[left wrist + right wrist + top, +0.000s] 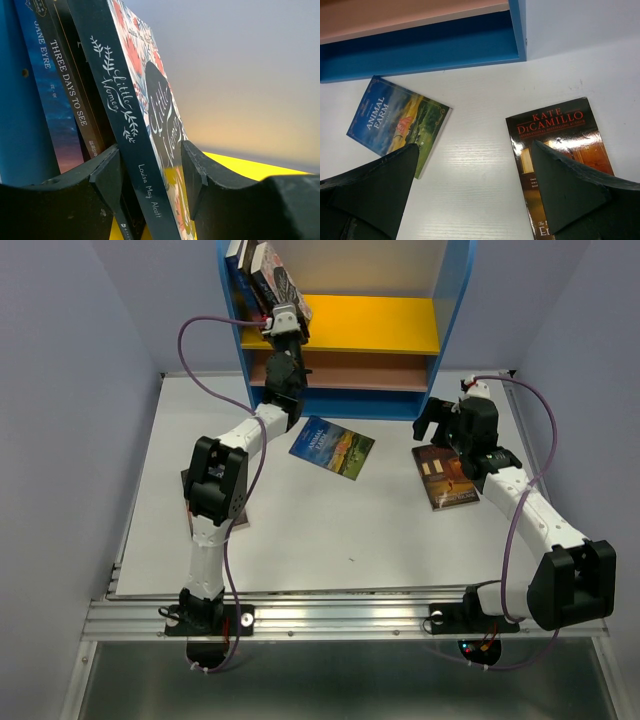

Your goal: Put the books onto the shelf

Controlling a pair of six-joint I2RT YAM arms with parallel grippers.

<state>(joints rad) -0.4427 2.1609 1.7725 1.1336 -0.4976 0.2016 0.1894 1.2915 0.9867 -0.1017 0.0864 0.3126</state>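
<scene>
At the 12 o'clock end of the surface (300, 540), inside the shelf (455, 300), the left claw (150, 150) brackets the foot of the Little Women book (125, 100) on the yellow board (380, 325). I cannot tell whether it grips or merely flanks. The book stands spine outward, its long axis running from 5 to 11 o'clock, leaning on the books (67, 80) at its 9 o'clock. A careless withdrawal could drag its foot out and topple the row. The right claw (475, 145) hangs wide open and empty.
</scene>
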